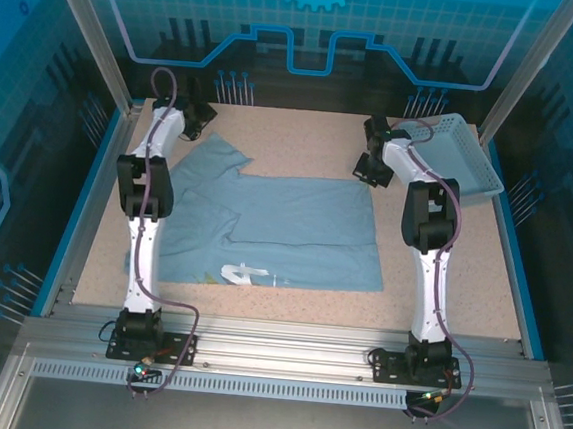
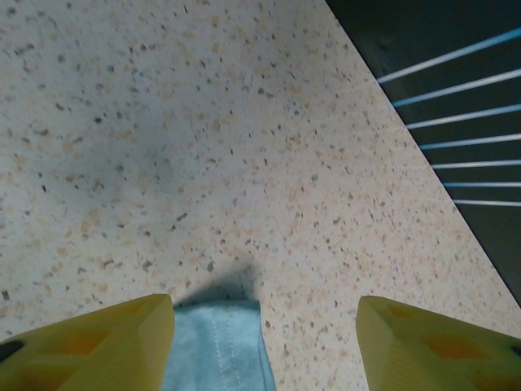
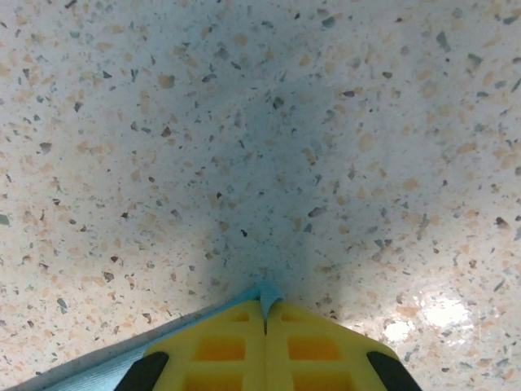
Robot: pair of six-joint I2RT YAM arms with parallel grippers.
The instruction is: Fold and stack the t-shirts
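Shirt layout first, going across from the left, with the mesh basket [image 1: 457, 154] as my reference. The left gripper [image 1: 199, 119] is the one well away from the basket, out at the sleeve end of the t-shirt [image 1: 286, 225]. Its jaws are apart. In the wrist view the left gripper [image 2: 264, 308] straddles the sleeve hem [image 2: 216, 350], which lies closer to one finger than the other, and nothing is pinched yet.

The t-shirt itself lies flat on the table [image 1: 461, 280], off to the left of the basket. Its long axis points toward the basket, with the sleeves at the end away from it and the straight hem at the end nearest it. White lettering [image 1: 246, 271] peeks out along the shirt's near edge.

The right gripper [image 1: 371, 169] is just beside the basket, at the far hem corner. In its wrist view the right gripper [image 3: 266, 314] has its fingers pressed together, with a little nub of blue fabric [image 3: 264, 292] clamped between them.

So my read is that the right arm has its corner and the left doesn't. The sleeve sits off-centre in the left jaws, so I'd nudge sideways to centre it before closing. After that, both far corners can be lifted across the shirt's short axis.
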